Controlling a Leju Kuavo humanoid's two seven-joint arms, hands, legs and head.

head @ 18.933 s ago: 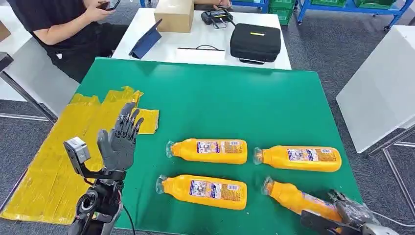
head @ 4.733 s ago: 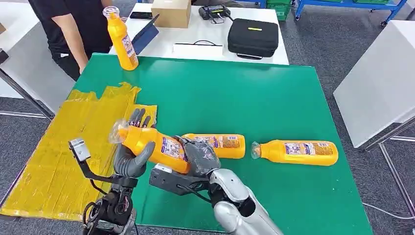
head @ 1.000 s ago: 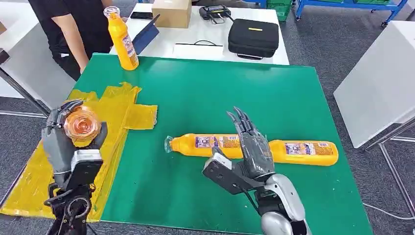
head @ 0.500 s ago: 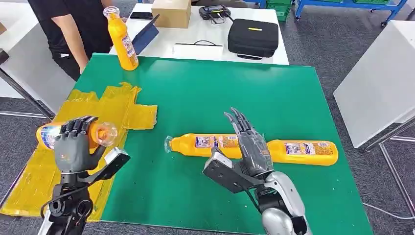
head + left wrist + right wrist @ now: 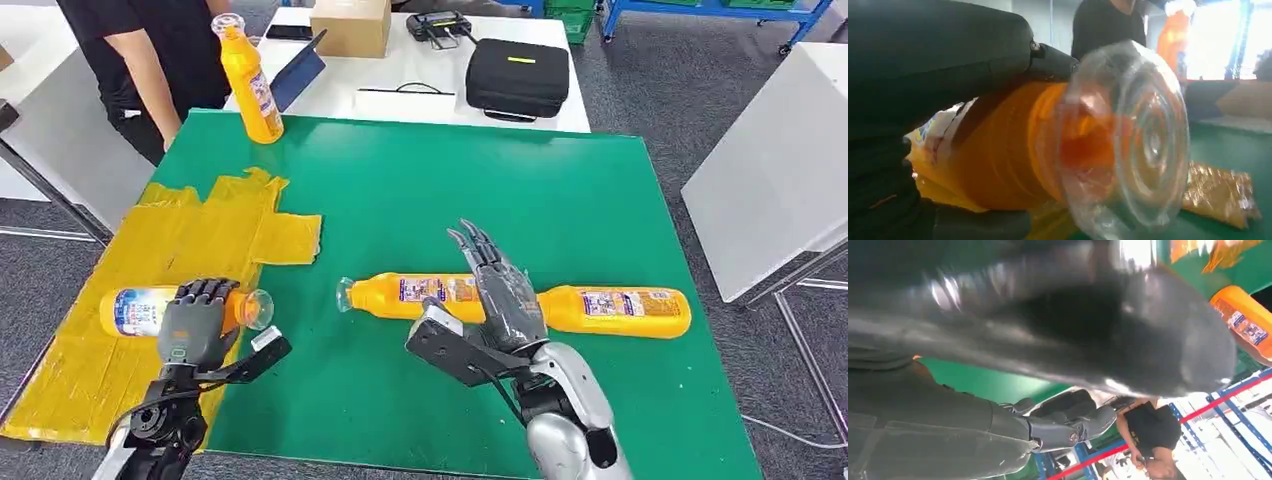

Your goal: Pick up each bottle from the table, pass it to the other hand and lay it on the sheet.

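Observation:
My left hand (image 5: 192,332) grips an orange bottle (image 5: 132,310) near its clear cap (image 5: 256,308). The bottle lies sideways, low over the near part of the yellow sheet (image 5: 200,230); whether it touches the sheet I cannot tell. The left wrist view has the cap (image 5: 1128,135) close up, with dark fingers (image 5: 938,45) around the orange neck (image 5: 1008,150). My right hand (image 5: 500,292) hovers open with fingers spread over two more orange bottles (image 5: 405,295) (image 5: 620,312), which lie end to end on the green table (image 5: 400,180). In the right wrist view the hand (image 5: 1048,330) is blurred beside a bottle (image 5: 1248,322).
Another orange bottle (image 5: 250,80) stands upright at the green table's far left corner, next to a person in black (image 5: 130,50). Behind it, a white table (image 5: 420,75) carries a black case (image 5: 518,78), a cardboard box (image 5: 350,25) and a tablet (image 5: 298,72). A white table (image 5: 780,170) stands at the right.
My left hand has come down and towards me, turning the bottle to lie sideways low over the sheet. My right hand has drifted slightly left, still open.

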